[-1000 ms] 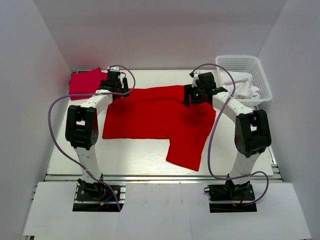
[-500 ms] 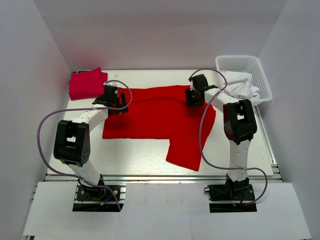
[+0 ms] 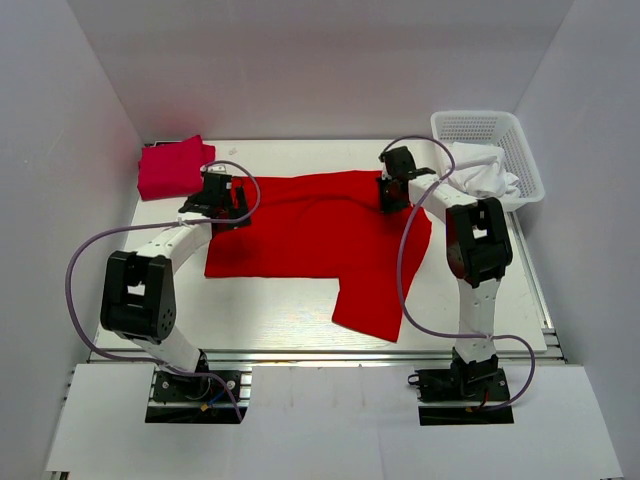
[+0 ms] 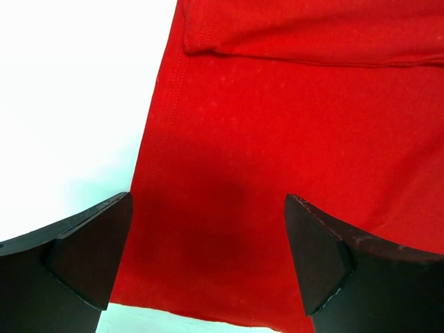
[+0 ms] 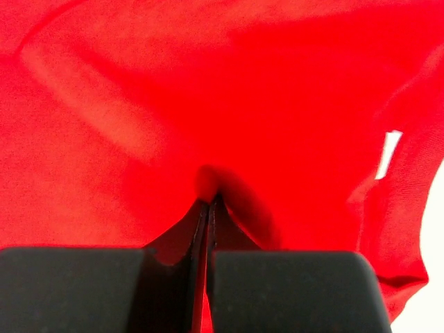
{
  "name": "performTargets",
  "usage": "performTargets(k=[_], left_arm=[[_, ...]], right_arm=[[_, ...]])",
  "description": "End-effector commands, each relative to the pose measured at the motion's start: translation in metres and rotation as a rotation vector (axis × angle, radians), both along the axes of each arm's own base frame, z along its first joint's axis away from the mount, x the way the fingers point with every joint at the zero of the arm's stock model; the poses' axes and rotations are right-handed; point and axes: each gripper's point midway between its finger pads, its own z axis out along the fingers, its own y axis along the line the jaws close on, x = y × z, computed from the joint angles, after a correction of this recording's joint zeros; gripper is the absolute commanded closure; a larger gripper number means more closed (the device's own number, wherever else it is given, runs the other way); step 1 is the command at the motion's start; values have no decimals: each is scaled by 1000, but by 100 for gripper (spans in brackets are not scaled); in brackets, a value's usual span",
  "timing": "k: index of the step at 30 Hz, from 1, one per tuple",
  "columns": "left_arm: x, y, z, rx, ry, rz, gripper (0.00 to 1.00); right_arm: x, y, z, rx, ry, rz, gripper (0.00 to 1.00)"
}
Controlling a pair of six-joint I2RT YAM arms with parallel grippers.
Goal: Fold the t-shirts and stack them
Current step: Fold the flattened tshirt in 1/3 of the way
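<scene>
A bright red t-shirt [image 3: 320, 235] lies spread across the middle of the table, one part hanging toward the near right. My left gripper [image 3: 222, 200] hovers over its far left corner, open, with red cloth [image 4: 277, 139] flat under the wide gap [image 4: 208, 243] and nothing between the fingers [image 4: 83, 250]. My right gripper [image 3: 393, 195] is down on the shirt's far right part. In the right wrist view its jaws [image 5: 210, 198] are shut on a small puckered fold of the red fabric [image 5: 139, 104]. A pinkish crimson t-shirt [image 3: 172, 166] lies folded in the far left corner.
A white mesh basket [image 3: 520, 150] holding white cloth [image 3: 485, 175] stands at the far right, close behind my right arm. A white label [image 5: 390, 152] shows on the red shirt. White walls close in the table on three sides.
My right gripper has dropped onto the red shirt and closed on a fold of it. My left gripper has slid a little nearer over the shirt's left corner, staying open.
</scene>
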Motion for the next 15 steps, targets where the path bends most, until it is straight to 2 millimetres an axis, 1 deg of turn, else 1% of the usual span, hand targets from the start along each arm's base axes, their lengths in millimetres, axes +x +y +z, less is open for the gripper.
performTargets(k=[1, 2, 3, 4, 5, 6, 7, 8, 9, 10, 11, 12, 14, 15], left_arm=[[0, 2, 25, -1, -67, 11, 0], [0, 2, 25, -1, -67, 11, 0], [-3, 3, 22, 1, -58, 11, 0], [-3, 1, 21, -5, -57, 4, 0], [-3, 1, 21, -5, -57, 4, 0], [-1, 0, 22, -6, -63, -12, 0], [-3, 0, 19, -5, -54, -12, 0], [-3, 0, 19, -5, -54, -12, 0], [-4, -1, 19, -5, -51, -24, 0], [-4, -1, 19, -5, -51, -25, 0], [-4, -1, 19, -5, -51, -25, 0], [-4, -1, 19, -5, -51, -25, 0], [-4, -1, 19, -5, -51, -25, 0], [-4, -1, 19, -5, -51, -25, 0]], right_arm=[[-10, 17, 44, 98, 32, 85, 100], [-1, 25, 69, 126, 0, 107, 100], [-6, 30, 72, 153, 27, 129, 100], [-17, 34, 73, 179, 75, 150, 100], [-19, 34, 83, 194, 73, 155, 100], [-23, 39, 86, 228, 89, 168, 100], [-27, 42, 91, 270, 101, 187, 100], [-26, 38, 95, 290, 106, 178, 100], [-29, 41, 98, 327, 123, 189, 100], [-29, 43, 105, 364, 125, 202, 100], [-29, 42, 100, 376, 144, 199, 100], [-27, 36, 96, 379, 153, 180, 100], [-21, 29, 81, 362, 178, 146, 100], [-19, 20, 76, 351, 189, 119, 100]])
